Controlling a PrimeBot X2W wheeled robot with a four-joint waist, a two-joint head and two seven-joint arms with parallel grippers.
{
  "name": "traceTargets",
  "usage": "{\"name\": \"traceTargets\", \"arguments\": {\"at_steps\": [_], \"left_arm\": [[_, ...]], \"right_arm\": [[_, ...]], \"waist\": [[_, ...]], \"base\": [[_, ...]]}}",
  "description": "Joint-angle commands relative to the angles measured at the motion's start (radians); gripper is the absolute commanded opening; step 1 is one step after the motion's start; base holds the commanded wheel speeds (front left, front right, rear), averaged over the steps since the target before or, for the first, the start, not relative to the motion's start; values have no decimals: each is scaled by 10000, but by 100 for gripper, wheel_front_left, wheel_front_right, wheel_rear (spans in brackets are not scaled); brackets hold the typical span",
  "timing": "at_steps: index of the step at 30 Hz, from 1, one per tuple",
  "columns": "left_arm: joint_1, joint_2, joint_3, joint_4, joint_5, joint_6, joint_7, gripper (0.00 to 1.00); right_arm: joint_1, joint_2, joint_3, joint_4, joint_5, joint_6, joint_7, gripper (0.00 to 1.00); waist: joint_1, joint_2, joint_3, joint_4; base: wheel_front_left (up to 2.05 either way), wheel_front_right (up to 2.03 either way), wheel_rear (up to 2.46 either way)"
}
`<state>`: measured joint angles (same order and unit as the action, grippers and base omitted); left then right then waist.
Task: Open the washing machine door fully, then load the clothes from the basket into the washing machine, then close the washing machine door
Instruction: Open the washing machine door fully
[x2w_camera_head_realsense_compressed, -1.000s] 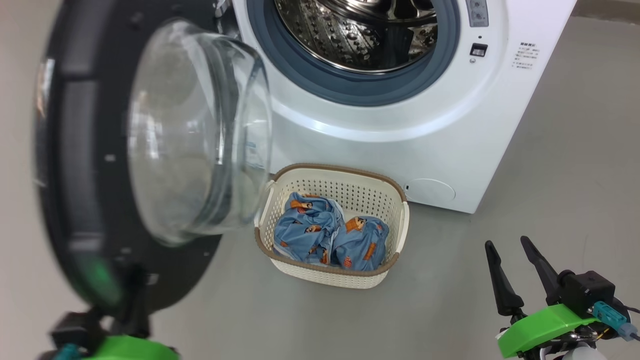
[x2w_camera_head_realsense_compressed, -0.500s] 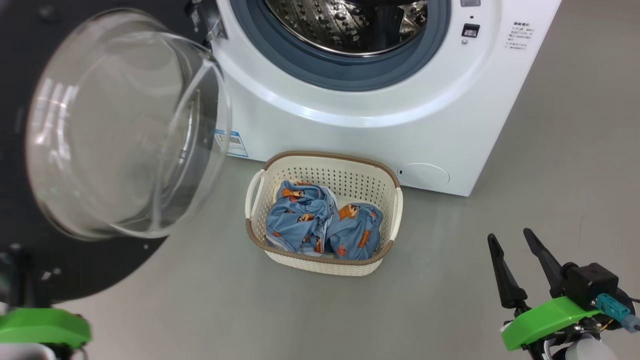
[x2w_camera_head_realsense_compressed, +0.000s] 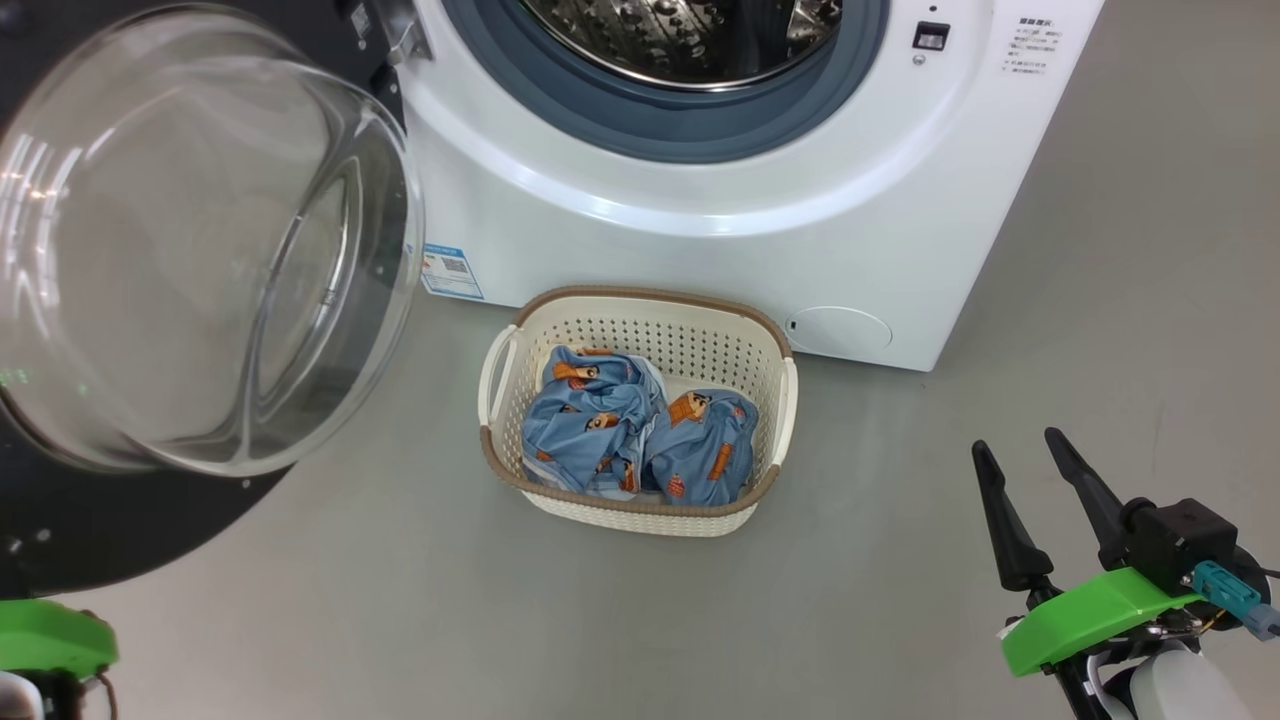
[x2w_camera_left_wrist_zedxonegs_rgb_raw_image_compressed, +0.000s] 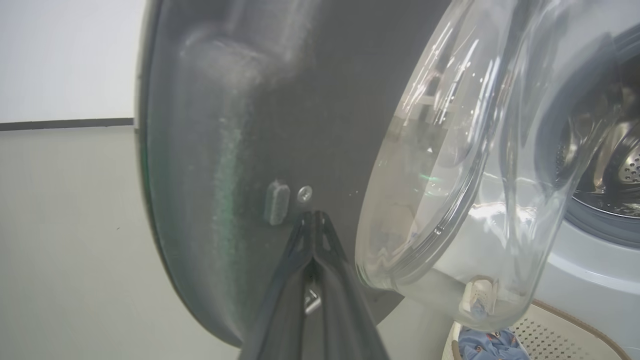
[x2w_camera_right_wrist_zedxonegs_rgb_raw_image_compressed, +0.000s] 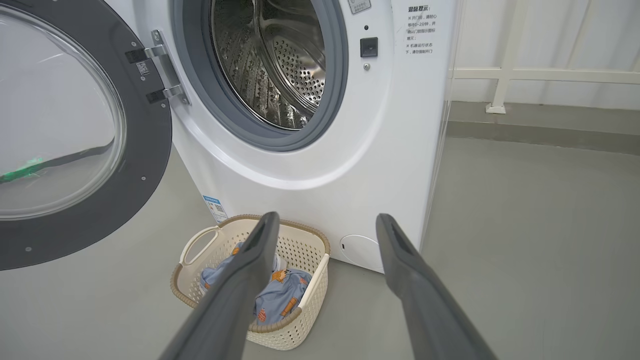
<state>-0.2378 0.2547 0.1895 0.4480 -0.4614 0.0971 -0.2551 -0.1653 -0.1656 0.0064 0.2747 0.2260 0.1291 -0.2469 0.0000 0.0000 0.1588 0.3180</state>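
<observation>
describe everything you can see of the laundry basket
The basket is a small cream-white rectangular tub, plastic by its look, with perforated walls, a brown woven-look rim and a white loop handle on each short side. It stands upright on the grey floor, close in front of the washing machine. Two bundles of light blue printed clothes lie inside, side by side.
</observation>
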Motion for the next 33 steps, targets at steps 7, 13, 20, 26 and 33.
{"name": "traceTargets", "arguments": {"at_steps": [7, 13, 20, 26, 33], "left_arm": [[-776, 509, 1013, 304, 317, -322, -66, 0], [-1063, 405, 1381, 541, 609, -563, -66, 0], [-982, 105, 1827, 275, 1016, -925, -66, 0], [-501, -307, 1945, -645, 1621, -1302, -66, 0], [187, -822, 1599, -2018, 2283, -1506, -66, 0]], "right_arm": [[-391, -50, 316, -296, 90, 16, 30, 100], [-465, -72, 345, -301, 78, 16, 41, 100], [-454, 0, 287, -191, 126, 16, -3, 100], [-300, 113, 131, -69, 215, 16, -67, 100], [-108, 262, 50, 11, 281, 16, -116, 100]], "waist": [[0, 0, 185, -88], [0, 0, 286, -126], [0, 0, 132, -179], [0, 0, -216, -279], [0, 0, -576, -543]], "base": [[0, 0, 0], [0, 0, 0], [0, 0, 0], [0, 0, 0], [0, 0, 0]]}}
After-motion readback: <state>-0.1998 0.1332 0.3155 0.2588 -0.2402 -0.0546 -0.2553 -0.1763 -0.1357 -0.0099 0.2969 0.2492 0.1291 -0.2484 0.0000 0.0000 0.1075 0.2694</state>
